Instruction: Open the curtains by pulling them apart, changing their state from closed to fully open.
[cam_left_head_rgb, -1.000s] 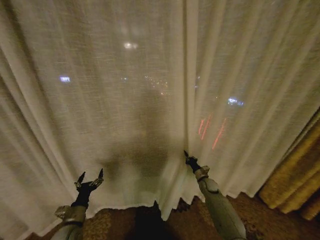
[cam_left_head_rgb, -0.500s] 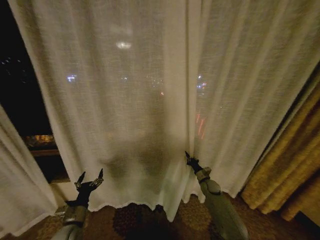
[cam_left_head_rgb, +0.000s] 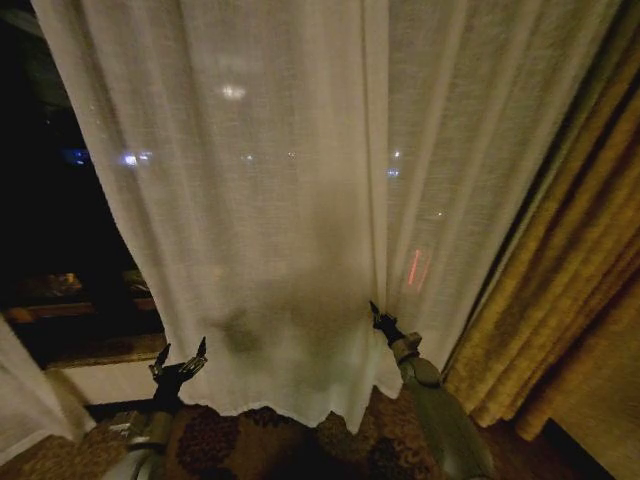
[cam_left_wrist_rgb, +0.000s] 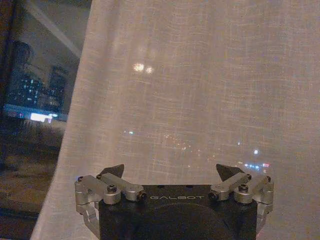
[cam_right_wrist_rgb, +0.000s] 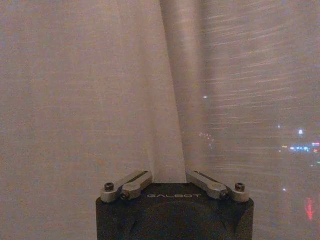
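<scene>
My right gripper (cam_left_head_rgb: 377, 317) pinches a fold of the curtains (cam_left_head_rgb: 300, 200); my left gripper (cam_left_head_rgb: 180, 355) hangs spread, just before their lower edge.

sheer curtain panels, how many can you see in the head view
2. One sheer panel hangs across the middle, the right gripper shut on a fold of it. The other sheer panel shows as a strip at the lower left, past the dark window gap; most of it is out of frame.

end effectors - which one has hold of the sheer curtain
The right end effector, shut on a fold of the sheer curtain. The left end effector is open, holding nothing.
</scene>
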